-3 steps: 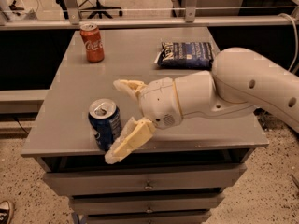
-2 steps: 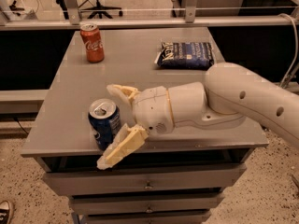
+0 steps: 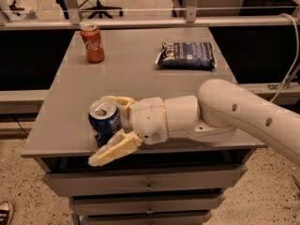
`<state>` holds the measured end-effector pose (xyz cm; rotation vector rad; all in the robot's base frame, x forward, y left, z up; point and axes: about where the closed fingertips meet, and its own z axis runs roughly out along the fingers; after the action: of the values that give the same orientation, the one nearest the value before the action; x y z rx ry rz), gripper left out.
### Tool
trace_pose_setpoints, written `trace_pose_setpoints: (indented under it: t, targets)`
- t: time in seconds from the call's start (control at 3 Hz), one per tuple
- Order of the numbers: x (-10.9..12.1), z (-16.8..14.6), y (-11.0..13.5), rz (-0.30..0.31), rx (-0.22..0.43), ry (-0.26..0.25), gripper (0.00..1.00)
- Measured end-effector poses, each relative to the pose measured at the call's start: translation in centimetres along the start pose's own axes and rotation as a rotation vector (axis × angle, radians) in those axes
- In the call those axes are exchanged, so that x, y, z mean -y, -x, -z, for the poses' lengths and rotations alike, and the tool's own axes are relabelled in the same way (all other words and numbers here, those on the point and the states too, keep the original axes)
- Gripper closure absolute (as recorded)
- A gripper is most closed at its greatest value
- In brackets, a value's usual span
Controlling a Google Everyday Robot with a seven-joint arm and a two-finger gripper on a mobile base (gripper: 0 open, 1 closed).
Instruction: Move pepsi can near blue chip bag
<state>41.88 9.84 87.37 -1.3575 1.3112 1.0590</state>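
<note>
The pepsi can (image 3: 105, 122), dark blue with a silver top, stands upright near the front left edge of the grey table (image 3: 136, 78). My gripper (image 3: 100, 129) reaches in from the right and is open, with the can between its fingers. One cream finger (image 3: 116, 100) lies behind the can and the other finger (image 3: 115, 149) lies in front of it, over the table edge. Both are close to the can's sides. The blue chip bag (image 3: 186, 55) lies flat at the back right of the table, far from the can.
A red Coca-Cola can (image 3: 92, 42) stands at the back left of the table. My white arm (image 3: 243, 116) crosses the front right of the table. A rail (image 3: 154, 21) runs behind the table and drawers (image 3: 145, 184) sit below it.
My gripper has moved left, so the can now sits deeper between the fingers, and the gap between the fingers has narrowed. The can has stayed in place.
</note>
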Motion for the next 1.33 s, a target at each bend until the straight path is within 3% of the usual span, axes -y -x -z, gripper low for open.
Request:
trace_pose_setpoints:
  t: [0.67,1.0,1.33]
  targets:
    - [0.7,1.7,-0.1,-0.043,0.006,-0.049,0.64]
    - [1.9,5.7,1.2,-0.050,-0.002,-0.117,0.88]
    - [1.9,5.9,1.4,-0.049,-0.003,-0.119,1.00]
